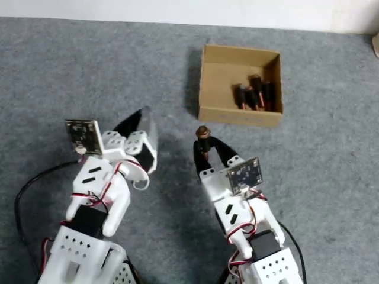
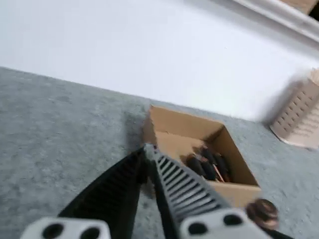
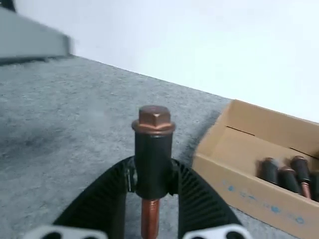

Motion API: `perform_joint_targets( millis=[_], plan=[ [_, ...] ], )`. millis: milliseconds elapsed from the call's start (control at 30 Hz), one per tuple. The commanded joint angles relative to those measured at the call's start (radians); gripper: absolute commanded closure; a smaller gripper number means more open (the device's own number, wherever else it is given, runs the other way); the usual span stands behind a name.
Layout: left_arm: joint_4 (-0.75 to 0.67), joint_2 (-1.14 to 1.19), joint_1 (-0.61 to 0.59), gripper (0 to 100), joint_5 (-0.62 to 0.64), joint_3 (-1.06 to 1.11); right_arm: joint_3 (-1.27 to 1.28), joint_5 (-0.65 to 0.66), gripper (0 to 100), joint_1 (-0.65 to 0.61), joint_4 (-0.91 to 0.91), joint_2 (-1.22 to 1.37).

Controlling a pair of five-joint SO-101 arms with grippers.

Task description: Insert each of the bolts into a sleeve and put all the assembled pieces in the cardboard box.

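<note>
Sleeved bolt upright between right jaws (hex head up)

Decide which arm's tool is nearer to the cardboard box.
Right. The right tool, gripping a sleeved bolt, is close to the cardboard box; the left tool is farther off, beyond its side wall.
</note>
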Motion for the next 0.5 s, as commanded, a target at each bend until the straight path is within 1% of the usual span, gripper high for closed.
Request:
perform_joint_targets(
  millis=[0, 133, 267, 333, 400, 467],
  plan=[
    [-0.028, 0.010, -0.065, 99, 0.009, 0.007, 0.128, -0.017, 99.4, 0.064, -0.005, -0.013],
    [-0.034, 0.010, -0.076, 99, 0.003, 0.067, 0.128, -0.017, 99.4, 0.090, -0.005, -0.013],
    [-0.155, 0.012, -0.088, 99, 0.000, 0.145, 0.110, -0.014, 99.4, 0.157, -0.005, -0.007],
    [-0.213, 0.021, -0.102, 99, -0.041, 0.177, 0.068, -0.015, 99.4, 0.202, 0.001, -0.002],
    [-0.241, 0.071, -0.101, 99, -0.100, 0.179, 0.030, -0.015, 99.4, 0.236, 0.001, -0.001],
    [-0.249, 0.151, -0.101, 99, -0.120, 0.145, -0.031, -0.014, 99.4, 0.248, 0.015, 0.001]
  ],
)
